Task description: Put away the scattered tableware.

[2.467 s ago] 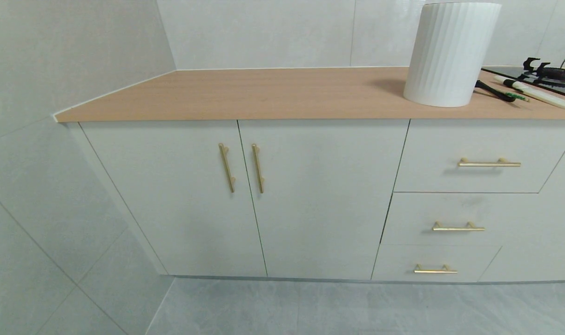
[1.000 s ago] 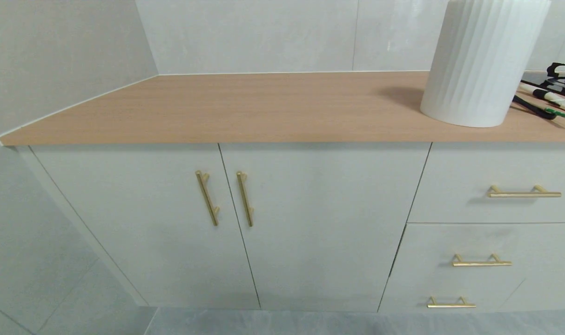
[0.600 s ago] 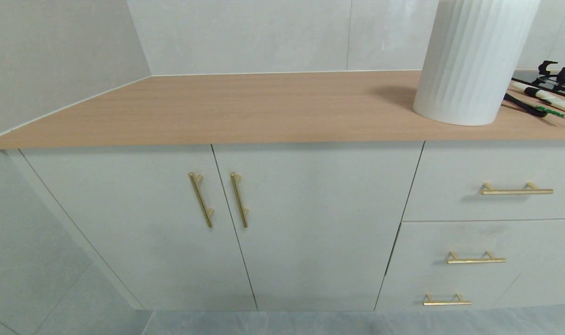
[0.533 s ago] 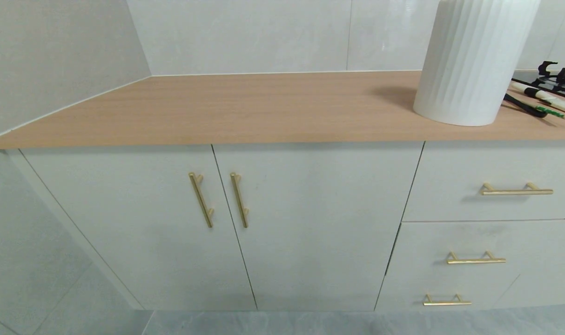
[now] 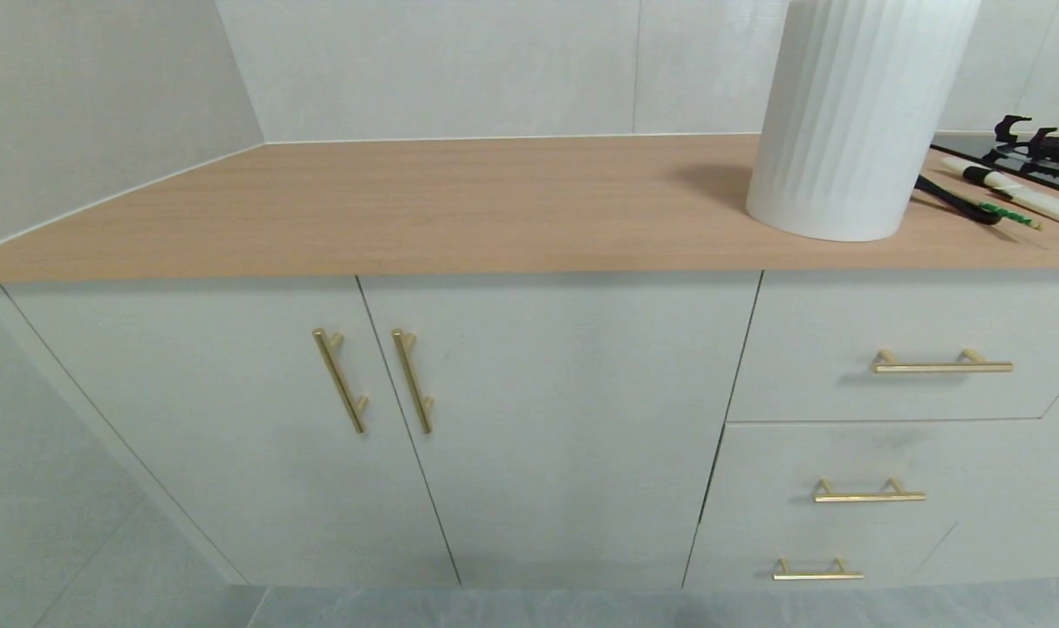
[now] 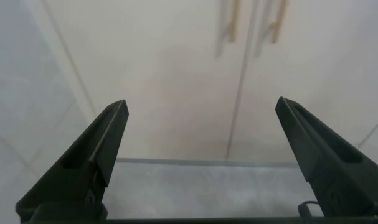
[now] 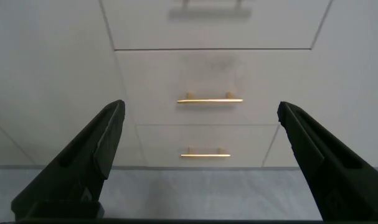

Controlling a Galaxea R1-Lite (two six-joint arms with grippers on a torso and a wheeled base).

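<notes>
Head view: scattered tableware [image 5: 1018,194] lying on wooden surface [image 5: 407,201] at 2 o'clock, just beside white ribbed container [image 5: 852,122]; left tool [image 6: 200,109] and right tool [image 7: 201,111] both spread wide, empty.

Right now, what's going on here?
Nothing is being handled. The left gripper is open before the cabinet doors, the right gripper open before the drawers. On the counter, a few utensils lie beside a white ribbed container, untouched.
</notes>
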